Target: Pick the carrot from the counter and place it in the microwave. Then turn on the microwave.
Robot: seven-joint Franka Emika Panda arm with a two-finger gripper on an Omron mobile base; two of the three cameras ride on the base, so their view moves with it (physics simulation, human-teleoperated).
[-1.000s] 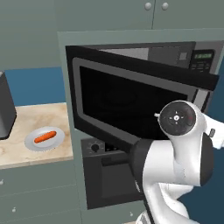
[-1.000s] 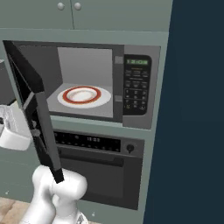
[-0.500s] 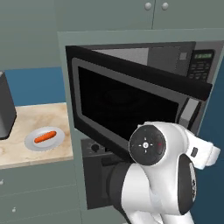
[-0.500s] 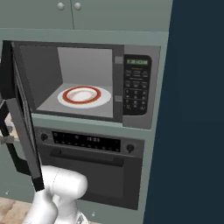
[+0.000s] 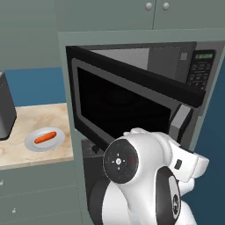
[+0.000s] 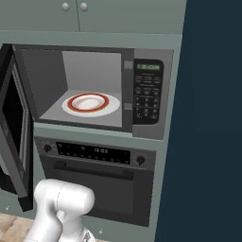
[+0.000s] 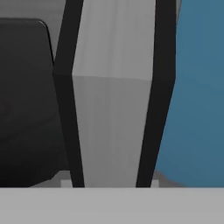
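The orange carrot [image 5: 45,137] lies on a round grey plate [image 5: 31,145] on the beige counter [image 5: 41,115], far left of my arm. The microwave [image 6: 147,92] stands with its door [image 5: 132,103] swung wide. Its cavity holds a white plate with a red ring [image 6: 90,103]. In the hand view, my gripper [image 7: 109,183] is pressed close to the door's grey handle. That handle fills the space between the two fingertips, so the jaws look closed on it. My white elbow [image 5: 121,160] sits low in front of the door.
A black oven with knobs and a bar handle [image 6: 94,179] sits under the microwave. A dark appliance [image 5: 5,107] stands at the counter's left end. A tall dark blue panel [image 6: 212,123] walls off the right side. Grey-green cabinets [image 5: 110,13] hang above.
The microwave door has swung further open, toward the left in the right base view. My arm has dropped lower and moved left along with it. The carrot has not moved.
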